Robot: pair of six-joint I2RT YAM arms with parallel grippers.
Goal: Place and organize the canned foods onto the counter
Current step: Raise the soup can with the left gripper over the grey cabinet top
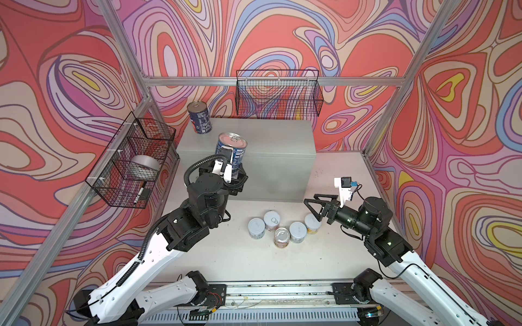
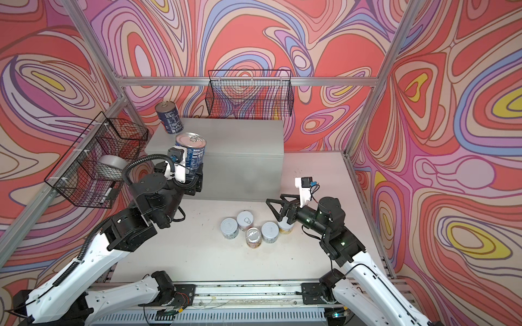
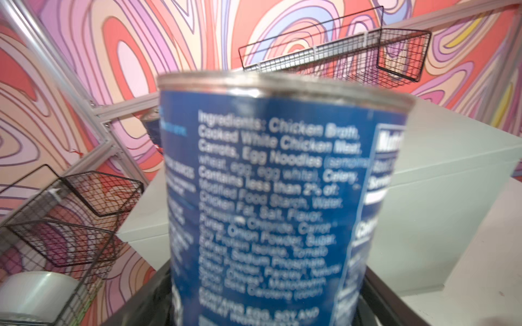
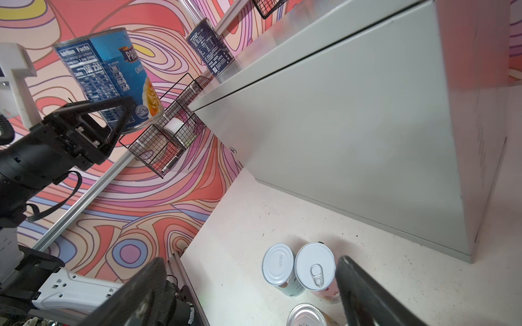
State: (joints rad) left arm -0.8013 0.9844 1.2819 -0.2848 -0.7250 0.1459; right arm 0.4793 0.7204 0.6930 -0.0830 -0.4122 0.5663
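My left gripper (image 1: 233, 172) is shut on a tall blue-labelled can (image 1: 231, 146), holding it upright in the air at the front left of the grey counter (image 1: 271, 141). In the left wrist view this can (image 3: 268, 197) fills the frame, black jaws on both sides. Another dark-blue can (image 1: 199, 117) stands on the counter's back left corner. Several short cans (image 1: 297, 231) stand clustered on the white tabletop before the counter. My right gripper (image 1: 313, 207) hangs open well above the short cans, holding nothing; its wrist view shows two silver-topped cans (image 4: 315, 265) near one finger (image 4: 358, 288).
A black wire basket (image 1: 132, 158) on the left wall holds a grey tape roll (image 1: 144, 166) and a marker. An empty wire basket (image 1: 278, 93) hangs on the back wall over the counter. Aluminium frame posts (image 1: 381, 135) bound the table.
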